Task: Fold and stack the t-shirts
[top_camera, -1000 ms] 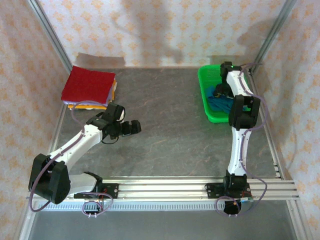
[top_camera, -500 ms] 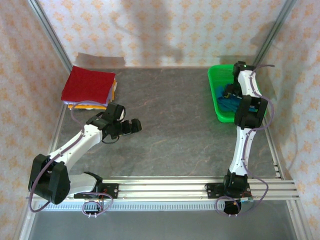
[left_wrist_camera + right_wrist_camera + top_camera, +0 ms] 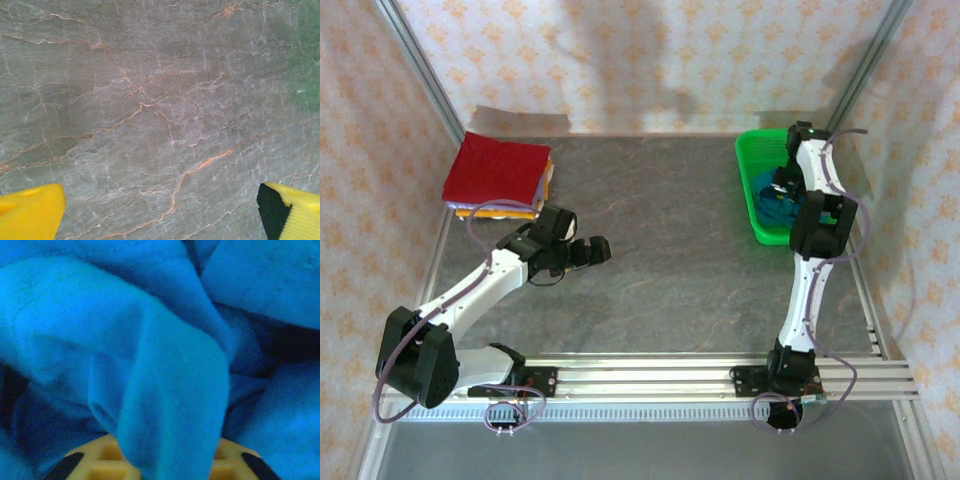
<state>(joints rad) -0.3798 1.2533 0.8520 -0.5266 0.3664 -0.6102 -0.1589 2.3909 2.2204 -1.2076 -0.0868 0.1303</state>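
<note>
Basket [image 3: 744, 190] sits farther right than a second ago, and my right arm [image 3: 810, 260] has swung over with it. Right jaws, wide then, are now drawn narrow on a fold of the teal-blue shirt [image 3: 170, 390], which lies bunched in the basket. Left jaws stay wide above bare table [image 3: 150, 100], nudged slightly right. Folded stack [image 3: 498, 168], dark red on top, unmoved at the far left corner. Right fingertips buried in cloth. From above, my arm covers most of the shirt.
</note>
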